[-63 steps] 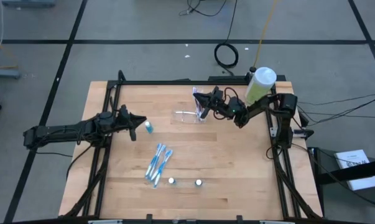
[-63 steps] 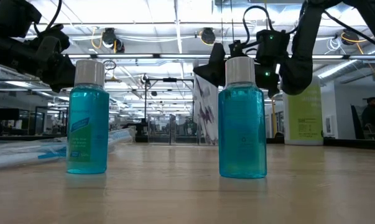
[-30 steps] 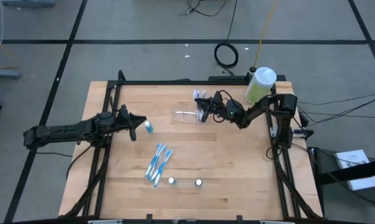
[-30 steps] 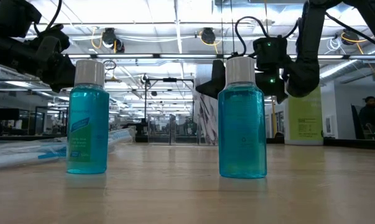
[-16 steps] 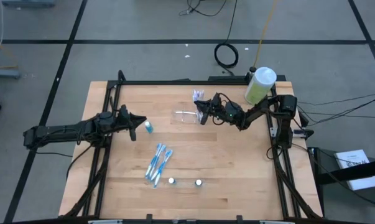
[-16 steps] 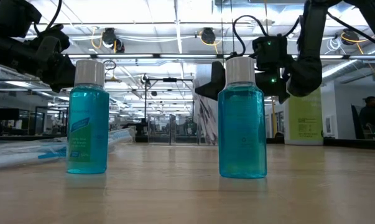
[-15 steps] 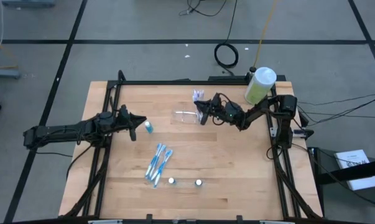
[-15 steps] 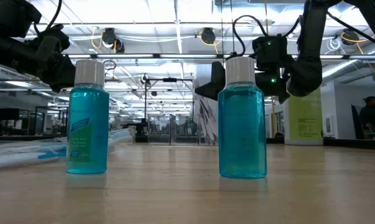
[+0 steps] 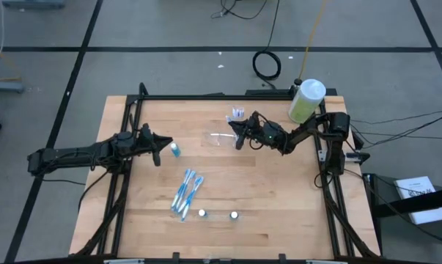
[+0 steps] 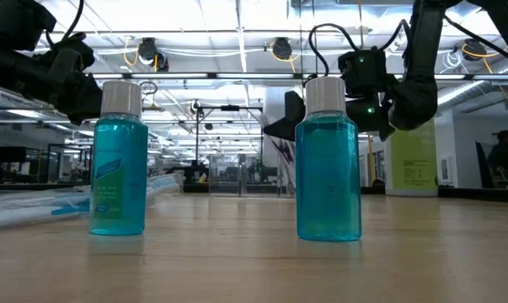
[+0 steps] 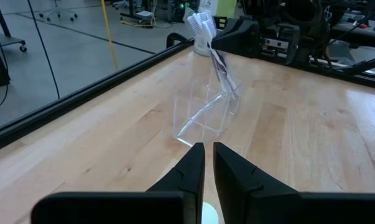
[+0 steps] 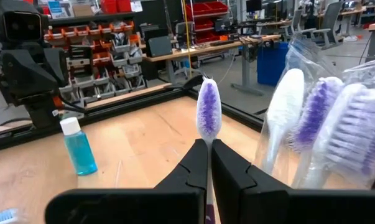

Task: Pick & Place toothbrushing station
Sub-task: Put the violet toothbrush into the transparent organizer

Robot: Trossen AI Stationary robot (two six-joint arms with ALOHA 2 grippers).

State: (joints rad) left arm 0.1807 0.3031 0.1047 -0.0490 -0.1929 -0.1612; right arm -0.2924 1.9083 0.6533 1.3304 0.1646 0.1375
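Note:
The toothbrushing station, a small clear tray [image 9: 219,137], lies on the table's far middle and shows again as the tray [image 11: 203,121] in the left wrist view. My right gripper [image 9: 237,136] is at its right end, shut on a purple-bristled toothbrush [image 12: 208,112]. Beside that one, more toothbrushes [image 12: 324,124] in clear wrap lean over the tray, heads [image 9: 237,114] toward the far edge. My left gripper [image 9: 159,151] waits shut at the table's left, just behind a small blue bottle [image 9: 175,150] that it does not touch. My right gripper pinches the purple toothbrush by its neck [image 12: 208,142], just under the bristle head, between its two fingertips. The fingers come about level from the table's right. The head sticks out past the fingertips; the fingers hide only part of the handle below.
Two small blue bottles [image 9: 202,213] [image 9: 234,215] stand near the front edge, with wrapped blue toothbrushes [image 9: 185,192] just behind them. A green bottle with a white cap [image 9: 306,99] stands at the far right corner. Black rails run along the table's edges.
My right gripper has sunk a little over the tray's right end and rolled slightly. The toothbrushes with it have tipped from nearly upright to a lean.

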